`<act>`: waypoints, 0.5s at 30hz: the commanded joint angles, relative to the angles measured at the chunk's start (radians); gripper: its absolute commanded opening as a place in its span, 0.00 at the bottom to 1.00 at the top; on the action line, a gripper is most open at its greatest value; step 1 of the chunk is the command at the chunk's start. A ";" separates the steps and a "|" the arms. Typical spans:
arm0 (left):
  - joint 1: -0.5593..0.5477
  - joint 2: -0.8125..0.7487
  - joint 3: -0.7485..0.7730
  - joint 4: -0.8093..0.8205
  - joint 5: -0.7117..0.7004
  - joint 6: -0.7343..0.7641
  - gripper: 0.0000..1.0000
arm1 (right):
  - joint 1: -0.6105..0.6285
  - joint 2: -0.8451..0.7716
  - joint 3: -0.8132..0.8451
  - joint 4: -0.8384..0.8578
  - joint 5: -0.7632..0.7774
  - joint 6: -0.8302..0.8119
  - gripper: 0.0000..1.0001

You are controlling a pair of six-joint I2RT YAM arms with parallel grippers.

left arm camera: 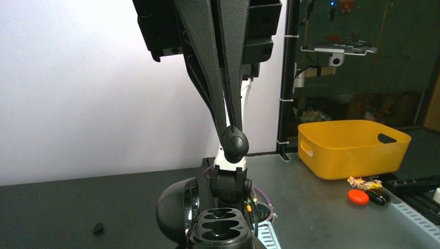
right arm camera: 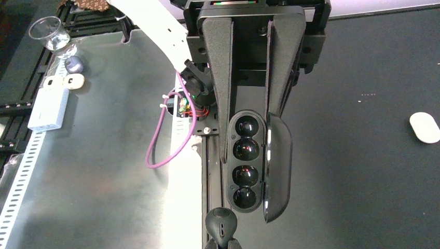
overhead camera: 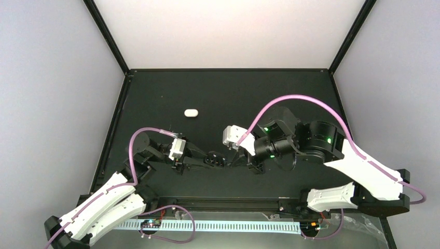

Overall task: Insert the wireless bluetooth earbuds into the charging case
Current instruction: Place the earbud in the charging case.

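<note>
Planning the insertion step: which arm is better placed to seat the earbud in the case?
Left. The left gripper pinches a black earbud close to the open charging case, whose sockets face it; the right gripper is busy holding that case.

Glossy black plastic charging case (right arm camera: pixel 244 166) — smooth white plastic pill case (right arm camera: pixel 424 127) on matt black table (right arm camera: pixel 363 197)
</note>
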 commanded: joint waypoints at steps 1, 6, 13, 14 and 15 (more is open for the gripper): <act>-0.007 0.002 0.048 0.004 0.028 0.031 0.01 | 0.023 0.021 0.035 -0.013 0.048 -0.017 0.01; -0.007 0.002 0.048 0.003 0.025 0.031 0.02 | 0.033 0.033 0.034 0.009 0.054 -0.017 0.01; -0.008 -0.002 0.048 0.001 0.016 0.034 0.02 | 0.039 0.047 0.035 0.025 0.075 -0.020 0.01; -0.008 -0.003 0.048 0.000 0.014 0.034 0.02 | 0.039 0.047 0.034 0.030 0.077 -0.019 0.01; -0.008 -0.003 0.048 0.000 0.014 0.035 0.02 | 0.040 0.048 0.032 0.032 0.079 -0.022 0.01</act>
